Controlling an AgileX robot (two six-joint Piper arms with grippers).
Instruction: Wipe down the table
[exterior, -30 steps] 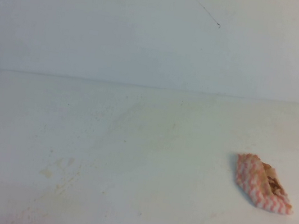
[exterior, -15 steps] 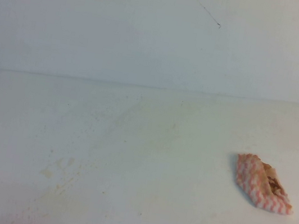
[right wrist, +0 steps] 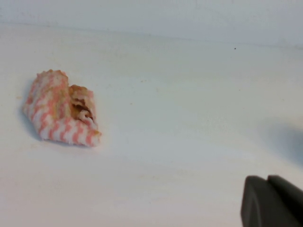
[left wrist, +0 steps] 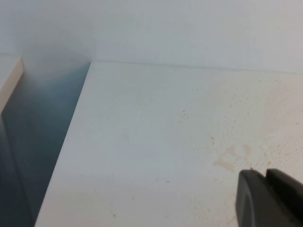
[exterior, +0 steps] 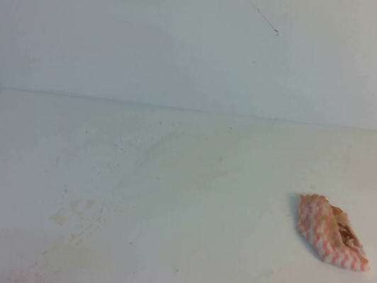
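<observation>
A crumpled pink-and-white checked cloth (exterior: 333,231) with brown stains lies on the white table (exterior: 168,181) toward its right side; it also shows in the right wrist view as the cloth (right wrist: 61,115). Yellowish-brown stains and specks (exterior: 76,213) mark the table's left front part, and the same stains (left wrist: 232,158) appear in the left wrist view. Neither arm appears in the high view. My left gripper (left wrist: 266,176) hovers over the table near the stains, shut and empty. My right gripper (right wrist: 267,182) is shut and empty, well apart from the cloth.
The table's left edge (left wrist: 71,137) drops off into a dark gap (left wrist: 38,142), with another pale surface (left wrist: 9,78) beyond it. A white wall (exterior: 190,41) rises behind the table's far edge.
</observation>
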